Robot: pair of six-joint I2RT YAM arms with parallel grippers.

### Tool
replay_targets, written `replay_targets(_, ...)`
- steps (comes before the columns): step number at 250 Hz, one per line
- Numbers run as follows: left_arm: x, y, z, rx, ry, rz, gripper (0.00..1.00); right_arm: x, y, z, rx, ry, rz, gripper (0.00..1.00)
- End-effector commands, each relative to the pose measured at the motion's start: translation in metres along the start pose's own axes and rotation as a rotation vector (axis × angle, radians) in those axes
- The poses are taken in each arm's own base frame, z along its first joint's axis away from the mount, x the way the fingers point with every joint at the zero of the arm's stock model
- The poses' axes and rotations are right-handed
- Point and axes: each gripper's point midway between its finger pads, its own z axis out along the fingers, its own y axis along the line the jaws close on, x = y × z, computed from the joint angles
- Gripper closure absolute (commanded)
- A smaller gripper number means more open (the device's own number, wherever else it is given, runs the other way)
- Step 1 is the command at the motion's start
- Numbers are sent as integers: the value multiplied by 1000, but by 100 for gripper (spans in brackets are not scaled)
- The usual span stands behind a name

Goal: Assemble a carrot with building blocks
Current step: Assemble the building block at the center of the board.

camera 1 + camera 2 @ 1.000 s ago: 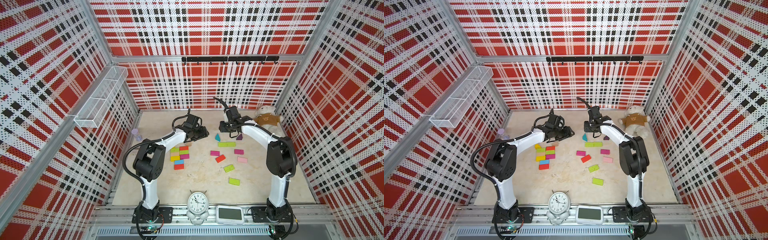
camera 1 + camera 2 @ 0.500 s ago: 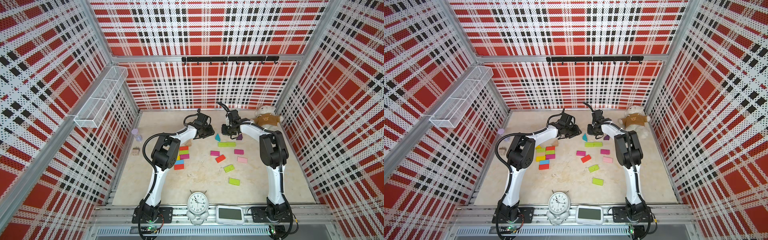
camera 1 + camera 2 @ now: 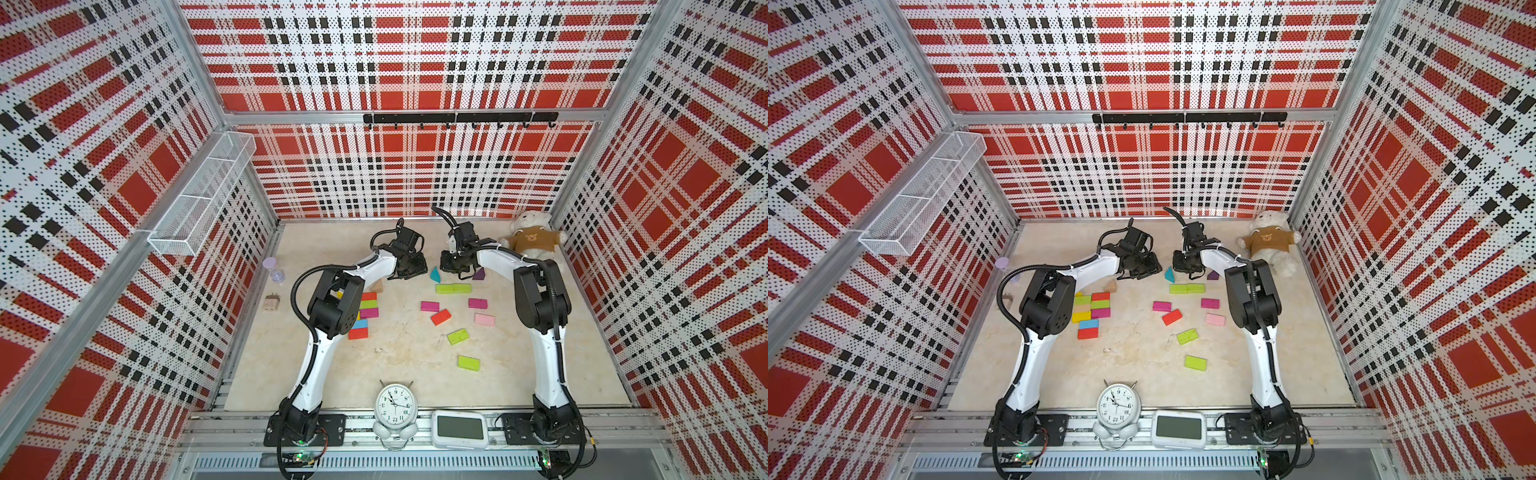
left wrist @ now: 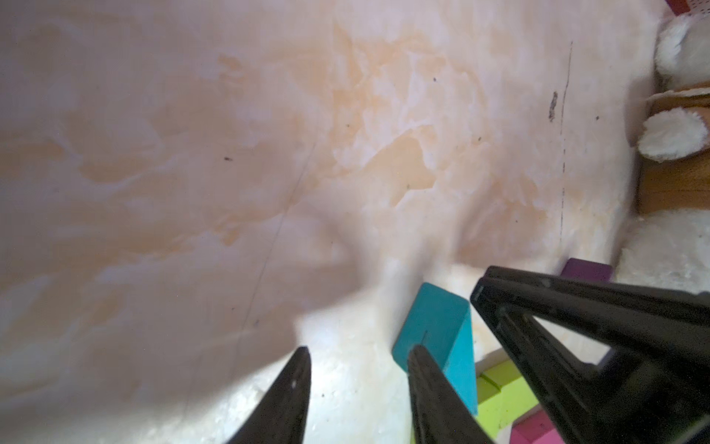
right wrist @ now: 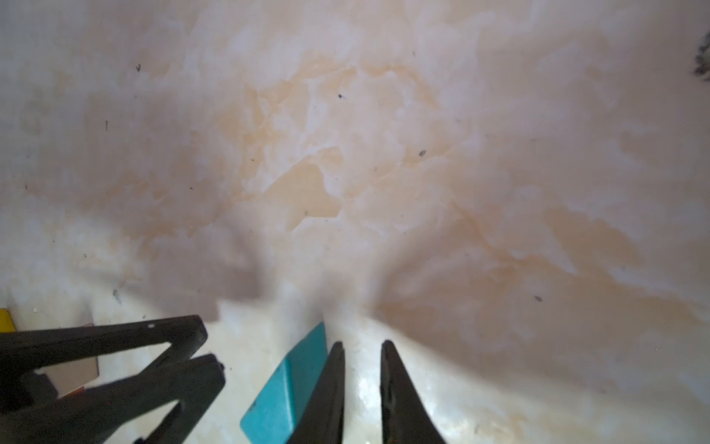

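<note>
The teal wedge (image 3: 435,274) is lying on the counter (image 3: 395,345) just above centre in both top views, long axis running up-frame, squarely between the part-open, empty left hand (image 4: 359,350) and the right hand (image 5: 362,344), which is pinching shut on nothing.

The left arm (image 3: 332,307) reaches toward 2 o'clock and the right arm (image 3: 540,299) toward 10 o'clock. The left gripper (image 4: 359,351) gapes, empty, while the right gripper (image 5: 362,344) is pinched together.

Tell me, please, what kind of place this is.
Probably a robot test cell, not a home: left arm and right arm mounted on a rail, plaid perforated walls around a small table, and props: blocks, clock, bear.
</note>
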Motion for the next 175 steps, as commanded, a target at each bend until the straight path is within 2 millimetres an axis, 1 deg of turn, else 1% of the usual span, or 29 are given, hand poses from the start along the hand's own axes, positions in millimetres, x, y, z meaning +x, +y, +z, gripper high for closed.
replay_targets(1,7,-1,7,-17,15,25,55,0,2,11,-27,-5,-3,80)
replay_targets(50,11,-1,8,-21,28,35,54,7,2,14,-28,12,-2,80)
replay_targets(95,16,-2,9,-21,38,39,54,12,11,14,-41,21,-16,80)
replay_targets(124,17,-3,6,-22,37,43,55,12,11,12,-40,18,-16,80)
replay_targets(132,18,-3,5,-22,36,44,54,13,14,12,-42,20,-20,80)
replay_targets(175,19,-1,0,-29,30,42,55,14,16,10,-45,19,-22,80)
